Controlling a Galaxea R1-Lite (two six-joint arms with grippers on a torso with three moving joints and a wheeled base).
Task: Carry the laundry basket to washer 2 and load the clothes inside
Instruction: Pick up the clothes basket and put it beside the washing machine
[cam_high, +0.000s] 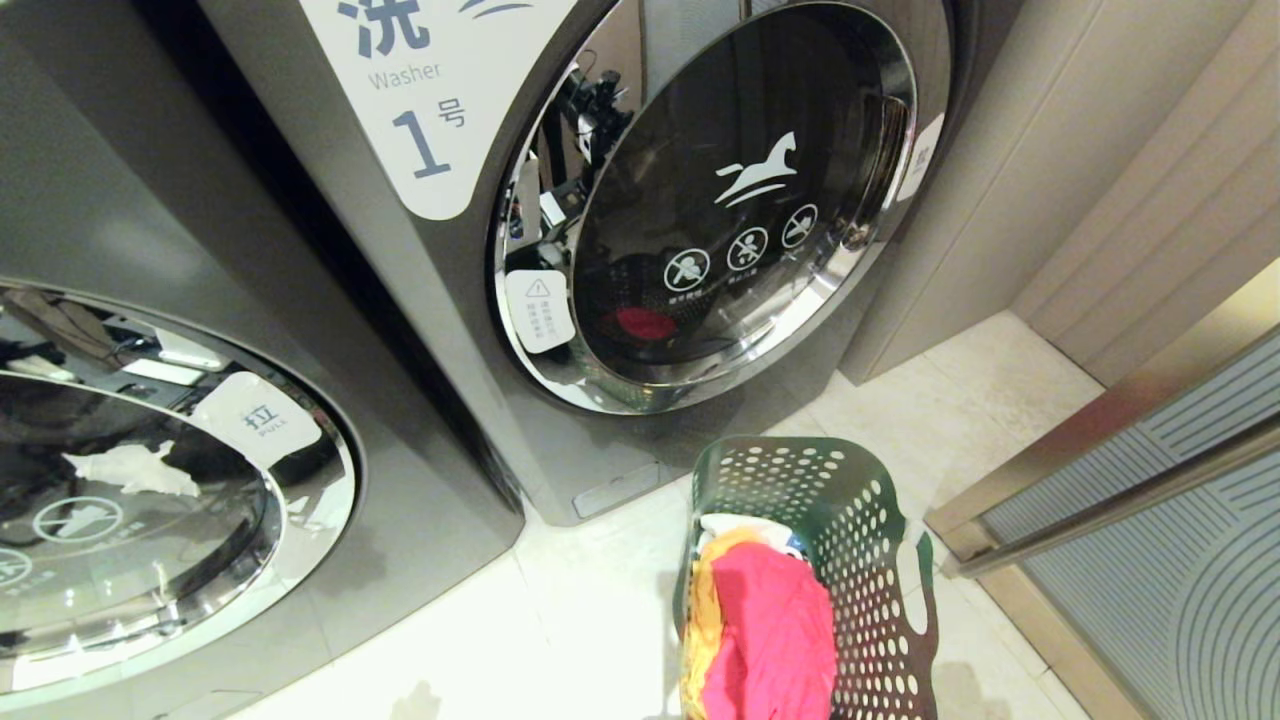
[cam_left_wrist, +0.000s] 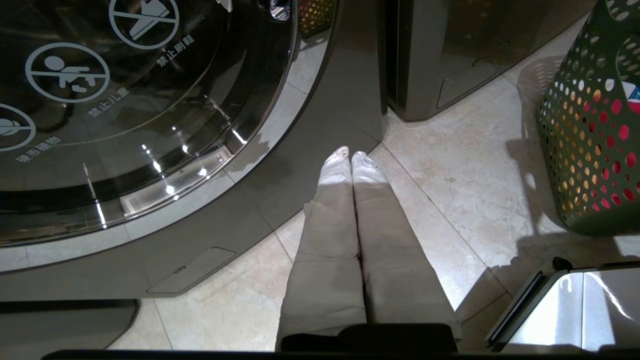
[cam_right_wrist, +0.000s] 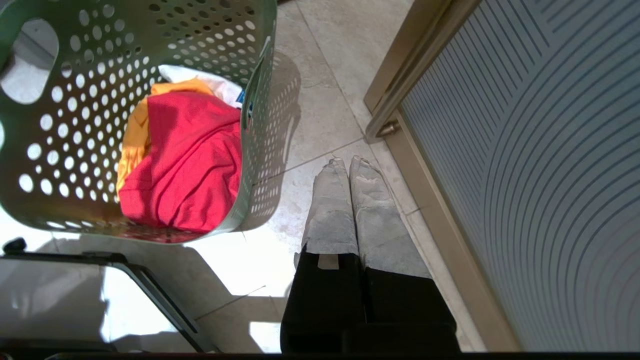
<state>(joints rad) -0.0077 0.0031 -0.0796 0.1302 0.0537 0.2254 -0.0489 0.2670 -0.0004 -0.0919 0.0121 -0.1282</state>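
Note:
The dark green laundry basket (cam_high: 862, 520) stands on the pale tile floor in front of the washers, also visible in the left wrist view (cam_left_wrist: 587, 150) and the right wrist view (cam_right_wrist: 95, 75). Inside it lie the clothes (cam_high: 770, 620): a pink-red garment over a yellow-orange and a white one (cam_right_wrist: 185, 160). Washer 2 is most likely the one at the left; no door here shows a 2. My left gripper (cam_left_wrist: 351, 152) hangs shut and empty over the floor by a washer's base. My right gripper (cam_right_wrist: 348, 161) is shut and empty beside the basket, apart from it. Neither arm shows in the head view.
The grey washer labelled 1 (cam_high: 430, 110) stands straight ahead with its chrome-ringed door (cam_high: 720, 200) shut. A like washer with no number in sight (cam_high: 150, 480) sits at the left. A ribbed glass door and metal frame (cam_high: 1150, 480) border the right. My base's corner (cam_right_wrist: 75, 295) is near the basket.

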